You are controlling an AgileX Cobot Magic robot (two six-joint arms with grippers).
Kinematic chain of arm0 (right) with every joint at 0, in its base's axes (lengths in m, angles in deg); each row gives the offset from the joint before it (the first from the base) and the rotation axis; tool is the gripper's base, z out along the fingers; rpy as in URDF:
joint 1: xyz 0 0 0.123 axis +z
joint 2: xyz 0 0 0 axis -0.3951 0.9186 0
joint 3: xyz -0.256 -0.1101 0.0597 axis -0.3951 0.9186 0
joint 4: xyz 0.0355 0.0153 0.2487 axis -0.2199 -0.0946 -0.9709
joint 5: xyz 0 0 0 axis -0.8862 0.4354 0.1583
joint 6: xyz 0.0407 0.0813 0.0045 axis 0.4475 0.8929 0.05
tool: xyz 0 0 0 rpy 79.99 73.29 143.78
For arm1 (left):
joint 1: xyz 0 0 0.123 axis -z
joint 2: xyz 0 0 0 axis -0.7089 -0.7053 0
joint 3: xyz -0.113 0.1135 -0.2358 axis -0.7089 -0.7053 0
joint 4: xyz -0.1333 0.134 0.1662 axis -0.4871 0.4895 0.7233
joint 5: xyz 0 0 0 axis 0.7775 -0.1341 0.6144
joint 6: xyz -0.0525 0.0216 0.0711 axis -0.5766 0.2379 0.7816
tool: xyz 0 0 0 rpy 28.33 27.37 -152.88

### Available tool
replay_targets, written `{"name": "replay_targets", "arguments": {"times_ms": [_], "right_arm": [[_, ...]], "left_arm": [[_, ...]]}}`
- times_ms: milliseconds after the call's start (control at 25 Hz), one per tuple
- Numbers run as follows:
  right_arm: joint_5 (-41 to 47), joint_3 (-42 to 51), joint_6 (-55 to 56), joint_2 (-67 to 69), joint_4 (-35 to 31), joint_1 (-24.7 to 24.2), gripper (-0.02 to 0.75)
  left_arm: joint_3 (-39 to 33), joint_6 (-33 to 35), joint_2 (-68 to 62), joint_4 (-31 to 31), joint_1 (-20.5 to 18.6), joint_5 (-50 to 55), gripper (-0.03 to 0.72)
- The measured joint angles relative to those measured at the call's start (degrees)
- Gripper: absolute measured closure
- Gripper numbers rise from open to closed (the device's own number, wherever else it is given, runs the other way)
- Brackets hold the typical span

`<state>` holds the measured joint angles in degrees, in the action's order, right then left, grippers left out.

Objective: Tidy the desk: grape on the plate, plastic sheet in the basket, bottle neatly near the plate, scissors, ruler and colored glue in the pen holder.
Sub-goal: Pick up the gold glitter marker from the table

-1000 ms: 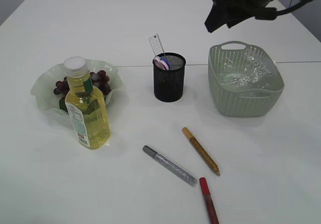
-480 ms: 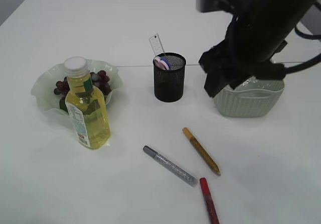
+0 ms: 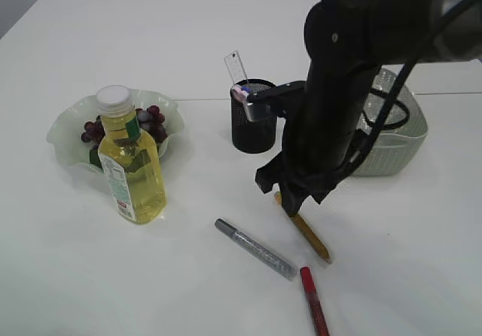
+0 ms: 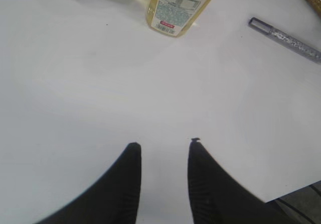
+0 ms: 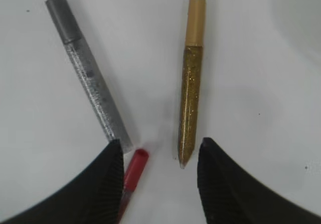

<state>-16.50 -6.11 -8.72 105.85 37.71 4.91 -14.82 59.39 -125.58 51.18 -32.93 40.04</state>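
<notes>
We see the tall clear plastic bottle of yellow liquid standing just in front of the pale green wavy-edged plate, on which the dark grapes lie. Right of them stands the black mesh pen holder, a clear ruler rising from it. Further right, behind the arm, sits the pale green woven basket. Before the holder lie the gold glitter glue pen, the silver glitter glue pen to its left, and the red glue pen nearest us, all near one another.
</notes>
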Motion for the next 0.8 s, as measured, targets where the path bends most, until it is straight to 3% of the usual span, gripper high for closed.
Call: {"name": "replay_targets", "arguments": {"times_ms": [800], "right_arm": [[-4.3,-4.7,3.0,12.3,4.1,0.0,0.385]], "left_arm": [[0.0,0.0,0.0,-0.8,0.0,-0.5,0.447]]}}
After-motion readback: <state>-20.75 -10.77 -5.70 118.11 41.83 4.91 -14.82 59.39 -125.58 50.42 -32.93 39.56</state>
